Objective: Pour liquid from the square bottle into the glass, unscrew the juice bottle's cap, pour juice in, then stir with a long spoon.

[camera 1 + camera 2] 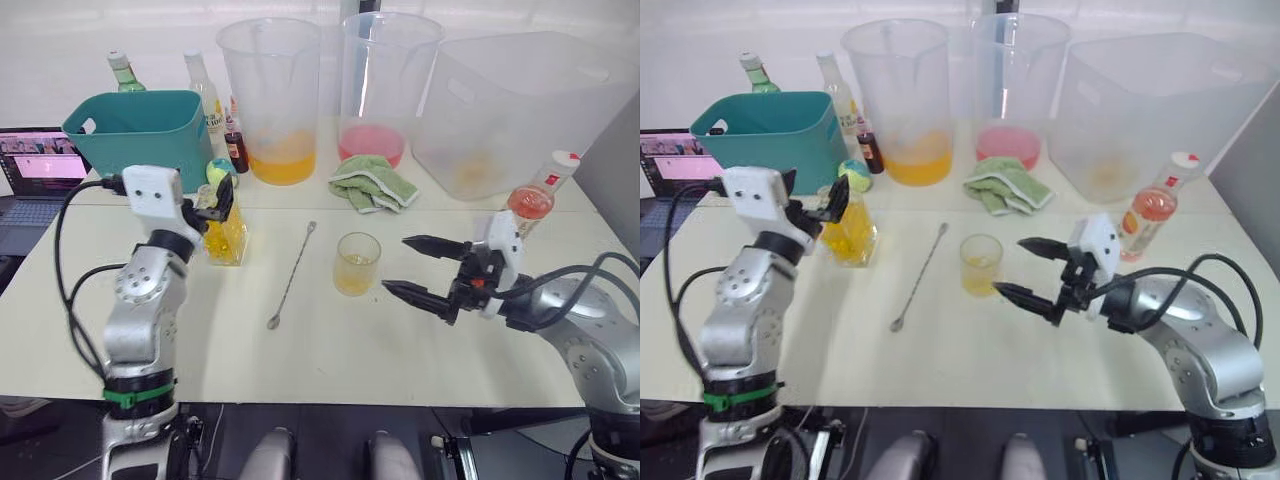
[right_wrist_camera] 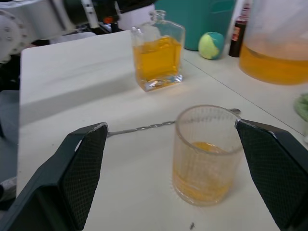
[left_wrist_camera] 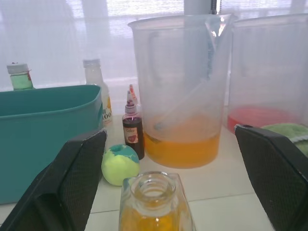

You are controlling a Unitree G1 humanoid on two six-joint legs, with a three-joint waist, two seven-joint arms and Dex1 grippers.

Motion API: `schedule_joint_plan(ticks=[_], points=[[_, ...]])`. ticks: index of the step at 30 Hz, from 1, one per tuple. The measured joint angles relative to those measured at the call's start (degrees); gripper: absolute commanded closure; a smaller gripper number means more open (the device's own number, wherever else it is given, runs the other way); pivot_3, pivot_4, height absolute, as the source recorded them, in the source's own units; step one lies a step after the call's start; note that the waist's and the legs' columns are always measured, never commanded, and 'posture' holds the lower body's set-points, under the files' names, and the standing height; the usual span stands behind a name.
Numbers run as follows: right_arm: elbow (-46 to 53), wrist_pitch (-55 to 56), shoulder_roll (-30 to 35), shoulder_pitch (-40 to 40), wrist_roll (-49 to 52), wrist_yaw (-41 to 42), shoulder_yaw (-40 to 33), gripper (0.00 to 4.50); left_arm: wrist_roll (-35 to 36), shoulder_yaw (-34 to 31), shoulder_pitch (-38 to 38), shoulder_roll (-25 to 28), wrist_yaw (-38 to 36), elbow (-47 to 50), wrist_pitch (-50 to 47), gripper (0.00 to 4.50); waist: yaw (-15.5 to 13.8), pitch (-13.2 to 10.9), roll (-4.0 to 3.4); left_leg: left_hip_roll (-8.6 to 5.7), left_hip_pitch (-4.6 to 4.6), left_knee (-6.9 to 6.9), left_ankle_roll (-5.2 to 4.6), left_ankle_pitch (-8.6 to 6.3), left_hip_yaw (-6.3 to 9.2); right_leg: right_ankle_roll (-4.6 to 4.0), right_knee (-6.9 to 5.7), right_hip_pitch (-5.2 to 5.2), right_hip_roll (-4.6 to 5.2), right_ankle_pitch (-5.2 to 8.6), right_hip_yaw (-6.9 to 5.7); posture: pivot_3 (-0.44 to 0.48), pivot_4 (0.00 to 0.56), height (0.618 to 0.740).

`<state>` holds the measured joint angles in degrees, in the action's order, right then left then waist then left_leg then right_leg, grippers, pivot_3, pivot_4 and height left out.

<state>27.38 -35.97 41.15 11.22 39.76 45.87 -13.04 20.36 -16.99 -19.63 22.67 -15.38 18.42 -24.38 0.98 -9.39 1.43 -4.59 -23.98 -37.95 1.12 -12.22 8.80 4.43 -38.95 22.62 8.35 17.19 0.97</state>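
Hands: left hand (image 1: 222, 203) apart astride square bottle (image 1: 226, 238) | right hand (image 1: 420, 268) apart, seemingly just beside glass (image 1: 357, 263)

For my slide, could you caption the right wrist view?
Open right tool faces the glass; square bottle beyond.

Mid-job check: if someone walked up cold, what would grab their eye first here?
Probably the glass at table centre, holding a little yellow liquid, with the open right tool just beside it. Next, the square bottle of yellow liquid, standing uncapped at the open left tool. Two huge pitchers loom behind.
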Motion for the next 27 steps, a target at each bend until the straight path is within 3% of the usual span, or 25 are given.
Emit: schedule_joint_plan(ticks=[6,11,19,27], points=[[-3.46,2.66,0.85,-8.86,-1.60,-1.44,-10.50,0.00,14.36,-10.42,6.86,6.99,-11.19,2.63,-3.33,0.02,-0.50,0.01,-0.03,0.01,0.38,0.06,-0.16,-0.11,-0.02,0.01,0.11,-0.39,0.00,0.00,-0.03,0.000,0.150,0.738],[-11.41,7.97,3.35,-14.39,-5.78,-0.71,-19.95,0.00,19.38,-15.36,14.64,11.57,-19.16,0.98,-3.42,0.02,-0.32,0.06,-0.11,0.08,0.63,0.25,-0.21,-0.14,-0.23,0.01,0.19,-0.49,-0.01,0.01,0.10,0.000,0.150,0.738],[-22.91,15.94,3.79,-21.28,-8.80,2.96,-28.23,0.00,12.75,-17.16,21.21,14.21,-27.30,-15.51,7.98,0.02,-0.24,0.08,-0.14,0.23,0.95,0.78,-0.21,-0.14,-0.70,0.01,0.50,-0.55,-0.06,0.01,0.41,0.000,0.150,0.738],[-32.45,21.85,4.73,-21.46,-11.71,5.27,-29.12,0.00,6.77,-16.46,24.41,14.63,-32.12,-27.67,19.74,0.02,-0.09,0.08,-0.14,0.51,1.18,1.09,-0.21,-0.14,-1.17,0.01,0.81,-0.55,-0.29,0.01,0.87,0.000,0.150,0.738]])
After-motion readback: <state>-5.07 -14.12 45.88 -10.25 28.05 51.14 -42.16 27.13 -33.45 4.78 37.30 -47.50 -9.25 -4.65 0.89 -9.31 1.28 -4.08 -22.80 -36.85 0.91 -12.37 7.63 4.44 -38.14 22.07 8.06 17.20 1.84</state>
